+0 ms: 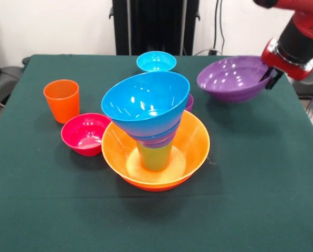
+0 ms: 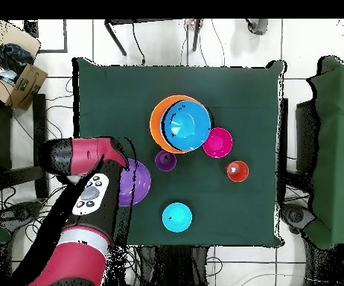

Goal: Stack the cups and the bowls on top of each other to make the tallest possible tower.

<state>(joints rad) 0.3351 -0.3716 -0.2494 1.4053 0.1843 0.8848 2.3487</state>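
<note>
— Tower (image 1: 155, 131): your yellow-orange bowl (image 1: 194, 137) at table centre, lime cup (image 1: 154, 156) upright inside, sky-blue bowl (image 1: 146, 103) tilted on top.

— Gripper (image 1: 268, 76)?

— Clamped on the purple bowl's (image 1: 232, 79) rim, holding it raised near your table's edge. Orange cup (image 1: 62, 100), magenta bowl (image 1: 85, 134), cyan bowl (image 1: 156, 61) stand apart.

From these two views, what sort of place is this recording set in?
Probably a robotics lab: a green-clothed table on a white tiled floor, loose cables around it, and cardboard boxes beside it.

The arm (image 2: 86, 194) hides half the purple bowl (image 2: 136, 181) in the overhead view.
</note>
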